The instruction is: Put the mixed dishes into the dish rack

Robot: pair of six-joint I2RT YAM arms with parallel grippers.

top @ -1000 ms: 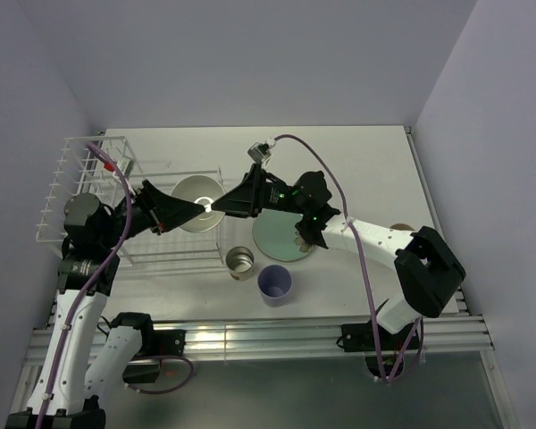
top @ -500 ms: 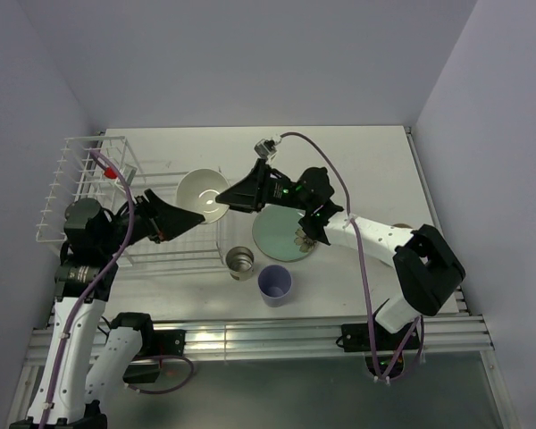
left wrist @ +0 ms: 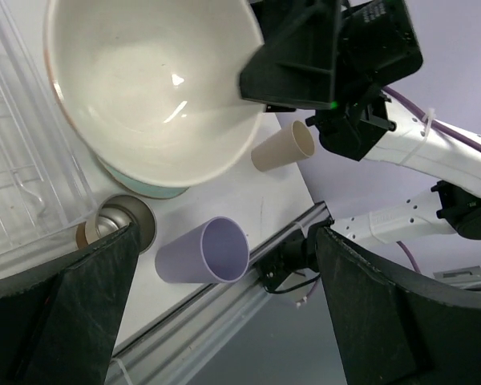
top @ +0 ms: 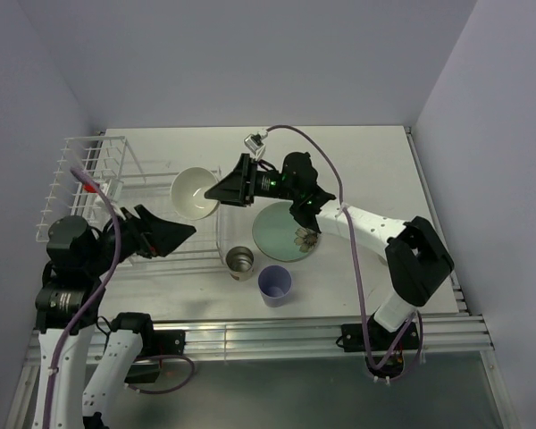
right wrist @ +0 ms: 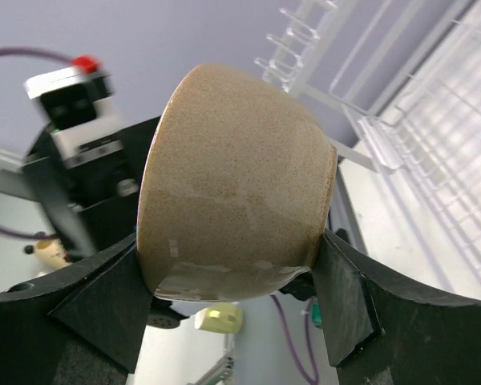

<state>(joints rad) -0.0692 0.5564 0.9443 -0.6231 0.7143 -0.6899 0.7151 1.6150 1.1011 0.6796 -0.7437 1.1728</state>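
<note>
Near edge of the table: lavender cup and small steel cup stand upright, just beside each other. The green plate lies flat right behind them. Left gripper hangs over the near side of the dish rack, jaws wide apart, nothing between them, touching nothing. Further back, right gripper is clamped on the cream bowl at its rim (bowl tipped, mouth facing the left arm). The bowl is in the air over the rack's right end; can't tell how far above the wires.

Hard to see:
- Beige tumbler shows only in the left wrist view, on the table past the plate. From above, the right arm covers it.
- Right wrist view is mostly the bowl's outer wall, with the fingertips in view on either side of it.
- The plate's far edge sits under the right arm.
</note>
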